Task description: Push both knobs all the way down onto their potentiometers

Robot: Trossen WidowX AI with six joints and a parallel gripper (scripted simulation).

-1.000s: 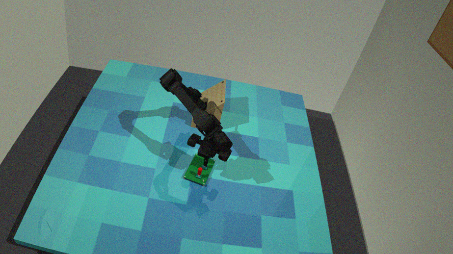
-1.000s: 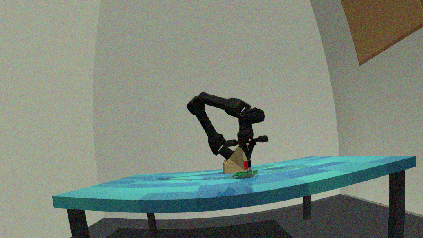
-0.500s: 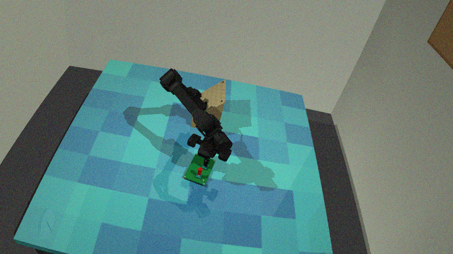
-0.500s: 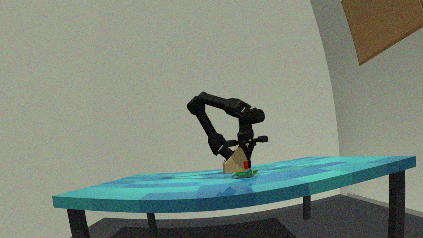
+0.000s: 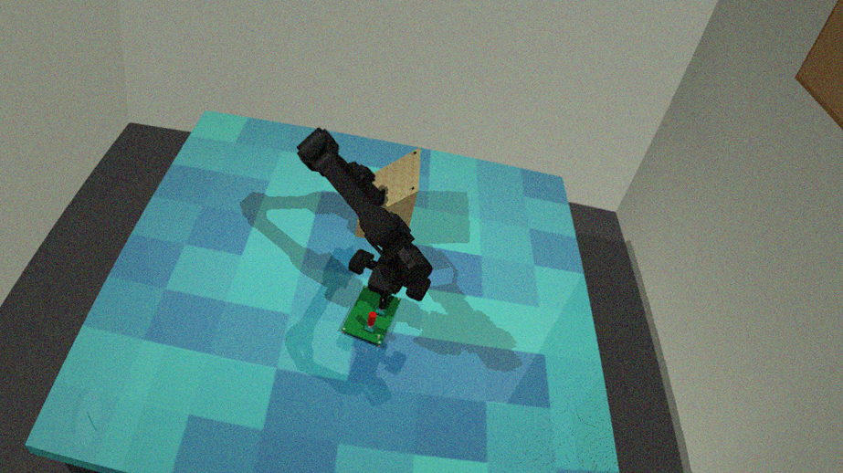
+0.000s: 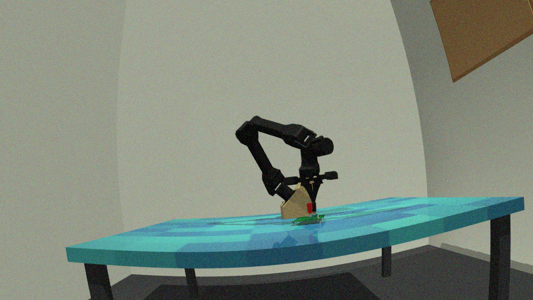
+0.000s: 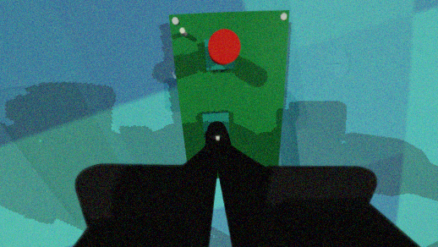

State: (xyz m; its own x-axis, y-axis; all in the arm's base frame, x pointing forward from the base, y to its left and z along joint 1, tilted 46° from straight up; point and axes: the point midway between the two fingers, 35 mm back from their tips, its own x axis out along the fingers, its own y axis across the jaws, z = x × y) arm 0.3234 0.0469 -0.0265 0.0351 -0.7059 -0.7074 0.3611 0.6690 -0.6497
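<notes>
Circuit board (image 7: 230, 90) sits mid-table on the checkered blue top (image 5: 215, 367). Red knob (image 7: 224, 46) stands tall on the far potentiometer. Near potentiometer (image 7: 216, 117) is mostly hidden under the gripper (image 7: 216, 137), so its knob isn't visible. Gripper points straight down, fingers fully closed, tips together, gripping nothing. Tan wedge (image 5: 401, 187) behind the arm.

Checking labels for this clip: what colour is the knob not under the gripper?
Red. The knob shows best in the wrist view, on the green circuit board.
</notes>
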